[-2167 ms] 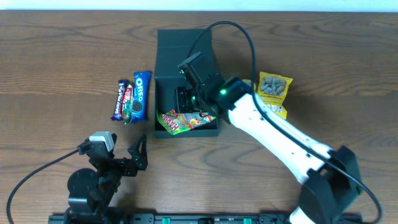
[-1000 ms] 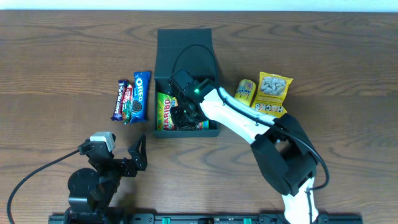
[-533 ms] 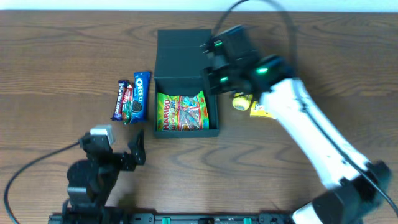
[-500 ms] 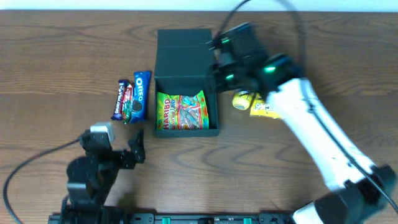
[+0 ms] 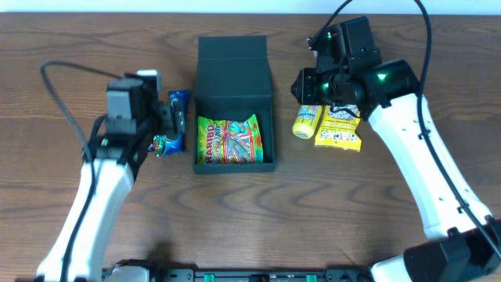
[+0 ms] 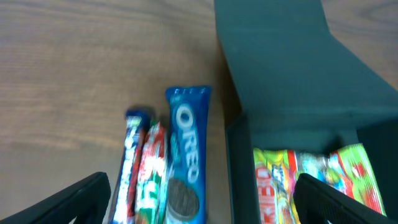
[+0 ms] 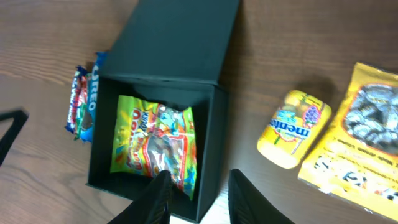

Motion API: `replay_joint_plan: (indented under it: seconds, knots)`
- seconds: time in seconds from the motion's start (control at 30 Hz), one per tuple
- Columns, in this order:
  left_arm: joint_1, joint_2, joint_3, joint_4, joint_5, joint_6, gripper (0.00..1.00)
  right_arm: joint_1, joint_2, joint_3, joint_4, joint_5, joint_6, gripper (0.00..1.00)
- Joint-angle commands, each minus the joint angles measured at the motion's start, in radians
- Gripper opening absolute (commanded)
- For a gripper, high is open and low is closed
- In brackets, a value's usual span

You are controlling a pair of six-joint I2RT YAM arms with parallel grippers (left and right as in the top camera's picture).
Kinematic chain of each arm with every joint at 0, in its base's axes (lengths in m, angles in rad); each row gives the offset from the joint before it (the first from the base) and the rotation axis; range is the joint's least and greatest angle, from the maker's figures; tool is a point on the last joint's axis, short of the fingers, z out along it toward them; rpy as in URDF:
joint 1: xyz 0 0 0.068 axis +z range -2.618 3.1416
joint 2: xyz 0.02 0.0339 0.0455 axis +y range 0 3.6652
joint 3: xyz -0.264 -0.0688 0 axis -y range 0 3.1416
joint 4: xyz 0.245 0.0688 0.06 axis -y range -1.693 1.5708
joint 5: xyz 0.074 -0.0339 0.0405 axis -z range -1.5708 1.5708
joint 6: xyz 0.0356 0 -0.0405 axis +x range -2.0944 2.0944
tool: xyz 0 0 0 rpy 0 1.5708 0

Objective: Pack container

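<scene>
The box (image 5: 233,102) sits mid-counter (image 5: 313,227), toward the far edge. Its lid (image 5: 232,66) is folded back flat, away from the robot, so the inside is open to view. A bright gummy bag (image 5: 228,141) lies flat in the box and covers most of its floor.

Just beside the box's left wall lies a blue cookie packet (image 6: 186,155), lengthwise along the wall. Two candy bars (image 6: 140,171) lie pressed against its outer side. All three rest on the bare wood, outside the box.

To the right of the box, apart from its wall, a yellow bottle (image 7: 295,127) lies on its side. It touches the edge of a yellow packet (image 7: 360,143) lying flat next to it.

The left fingers (image 6: 81,199) hang over the cookie packet and candy bars. They are spread wide with nothing between them, one out past the bars and the other over the box. In the overhead view they hide part of those packets.

The right fingers (image 7: 158,199) are parted with a clear gap and hold nothing. In the wrist view they show over the near right corner of the box. From overhead, that wrist hangs above the far end of the bottle and packet.
</scene>
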Motion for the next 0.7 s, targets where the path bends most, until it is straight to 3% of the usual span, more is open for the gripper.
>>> replay_joint_plan:
  seconds: [0.0,0.27,0.37,0.4,0.47,0.67]
  knots:
    - [-0.003,0.075,0.027,0.047,0.017,0.023,0.95,-0.025,-0.008,0.006,-0.023,0.014,-0.010,0.30]
    - [-0.002,0.163,0.027,0.010,0.017,0.023,0.95,-0.051,-0.008,0.006,-0.097,0.174,-0.010,0.30]
    - [-0.003,0.164,0.027,-0.031,0.034,0.024,1.00,-0.066,-0.008,0.006,-0.089,0.213,-0.025,0.30]
    - [-0.003,0.169,0.027,-0.039,0.052,0.024,0.94,-0.074,-0.007,0.006,-0.079,0.222,-0.046,0.30]
    - [-0.003,0.184,0.027,-0.046,0.085,0.050,0.94,-0.089,-0.006,0.006,-0.048,0.224,-0.092,0.30]
    - [-0.003,0.237,0.027,-0.050,0.164,0.065,0.76,-0.151,-0.005,0.006,0.070,0.223,-0.196,0.32]
